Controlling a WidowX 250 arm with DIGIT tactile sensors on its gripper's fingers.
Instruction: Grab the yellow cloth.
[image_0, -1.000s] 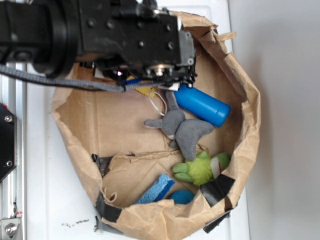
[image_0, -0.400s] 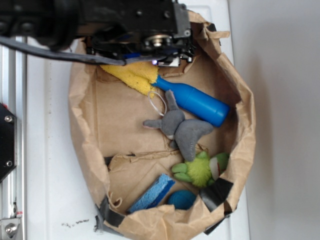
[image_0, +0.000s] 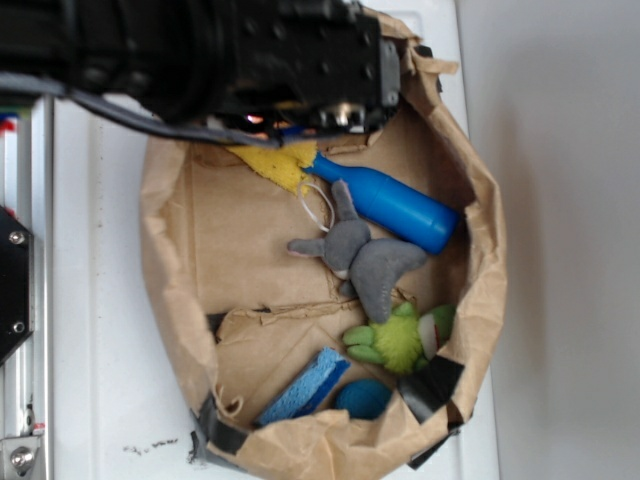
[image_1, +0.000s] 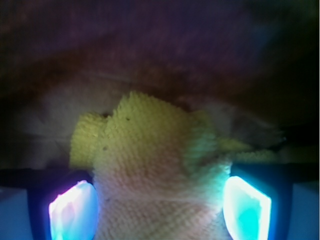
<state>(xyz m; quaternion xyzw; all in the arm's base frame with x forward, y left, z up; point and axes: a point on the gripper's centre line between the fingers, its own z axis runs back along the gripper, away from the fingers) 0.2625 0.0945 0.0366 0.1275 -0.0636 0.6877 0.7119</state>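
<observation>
- The yellow cloth (image_1: 155, 170) is seen up close in the wrist view: bright yellow, nubby terry weave, bunched into a lumpy fold with a ragged top edge.
- In the exterior view only a corner of the yellow cloth (image_0: 280, 165) is shown, poking out from under the black arm (image_0: 200, 55) at the top of the brown paper bag (image_0: 480, 250), right beside the neck of the blue bottle (image_0: 390, 205).
- The cloth is sat squarely between the two fingers (image_1: 72, 212), which are lit purple on one side and cyan on the other; the fabric fills the whole gap between them.
- The fingers look closed in on the cloth, pads pressed to either side, though the view is dark and blurry, so a firm pinch can't be fully confirmed.
- Count inside the bag: one yellow cloth, one blue bottle, one grey plush toy (image_0: 360, 255), one lime-green plush toy (image_0: 400, 338), one blue sponge (image_0: 305, 385), one blue round thing (image_0: 362, 398) half hidden by the bag rim.
- The bag is set on a white table (image_0: 100, 330).
</observation>
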